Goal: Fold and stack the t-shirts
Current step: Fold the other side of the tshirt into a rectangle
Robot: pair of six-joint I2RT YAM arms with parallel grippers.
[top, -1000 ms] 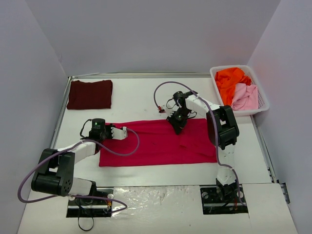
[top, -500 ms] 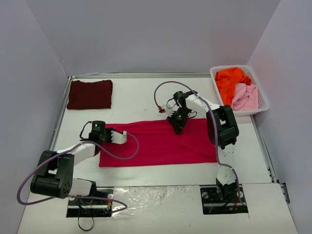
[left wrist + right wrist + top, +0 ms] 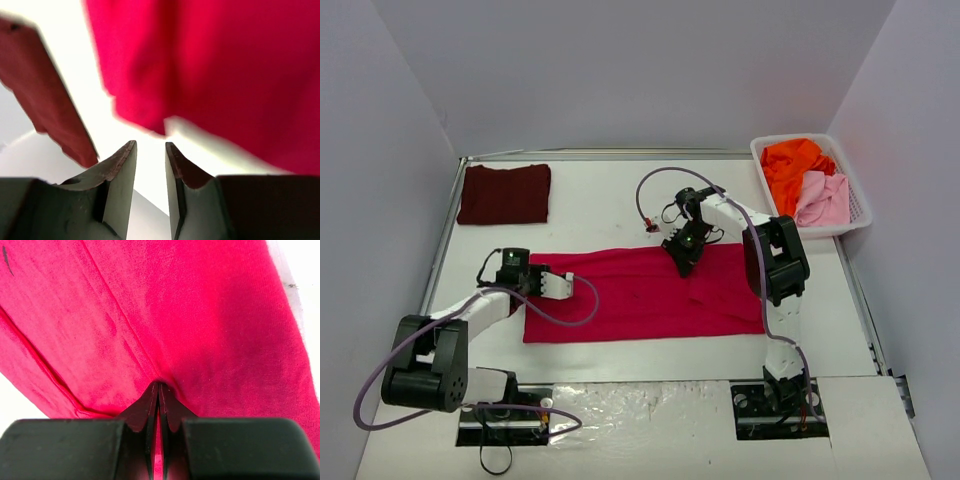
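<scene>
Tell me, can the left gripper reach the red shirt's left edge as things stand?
Probably yes: the left gripper is open, and the edge of the red shirt lies just ahead, nothing between.

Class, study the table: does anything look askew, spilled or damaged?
Nothing spilled or damaged. The crimson t-shirt puckers where the right gripper pinches it; the orange t-shirt and pink t-shirt lie crumpled in the mesh basket.

Plain crimson t-shirt (image 3: 640, 295), maroon t-shirt (image 3: 504, 193) — orange shirt (image 3: 796, 165), pink shirt (image 3: 823, 198), white mesh basket (image 3: 832, 231).

White table (image 3: 620, 200); crimson shirt (image 3: 640, 295); maroon shirt (image 3: 504, 193); basket (image 3: 832, 231)
</scene>
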